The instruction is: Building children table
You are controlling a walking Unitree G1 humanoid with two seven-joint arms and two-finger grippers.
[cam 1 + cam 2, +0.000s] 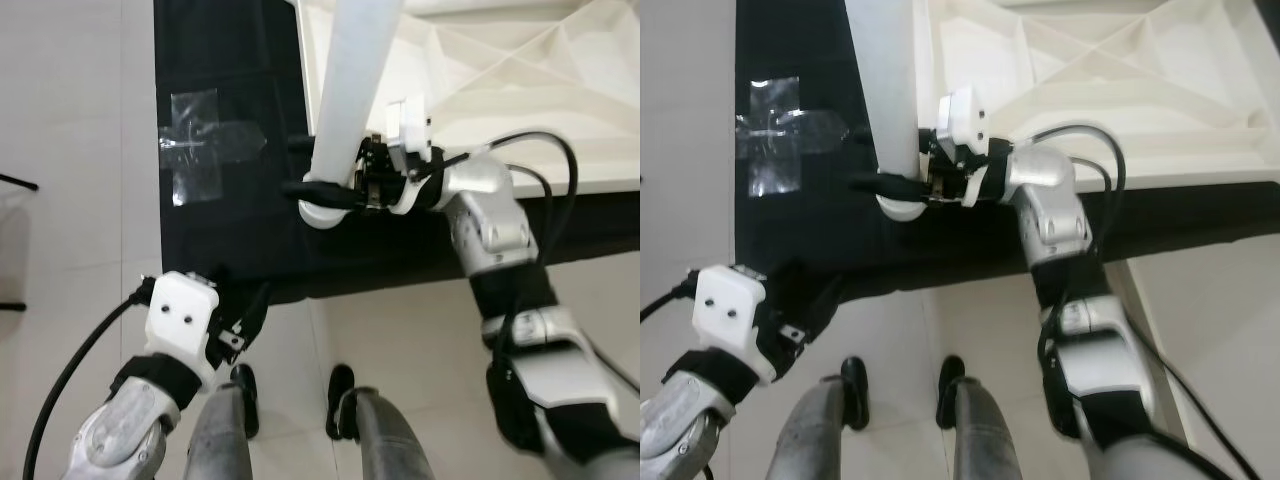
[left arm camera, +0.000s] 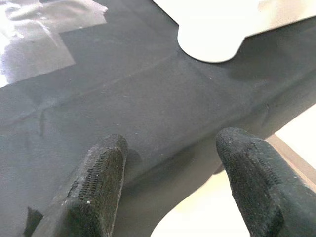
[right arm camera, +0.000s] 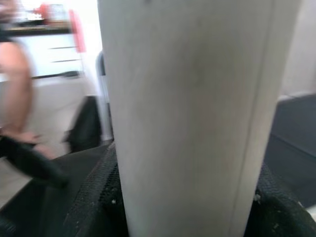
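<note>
— Where's the table leg?

— The white table leg (image 1: 350,90) stands at the near left corner of the upturned white tabletop (image 1: 500,80). The right gripper (image 1: 330,190) clamps its lower end.

— And the left?

— The left gripper (image 2: 173,187), fingers apart, holds nothing at the mat's near edge; pale floor (image 1: 60,200) lies open leftward.

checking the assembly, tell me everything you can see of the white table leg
The white table leg is a smooth, matte, plastic-looking cylinder standing upright at the corner of the upturned white tabletop. Its base sits in a rounded socket at that corner, over the black mat. The right gripper is clamped around it low down, just above the socket, one black finger on each side. Its top runs out of frame.
</note>
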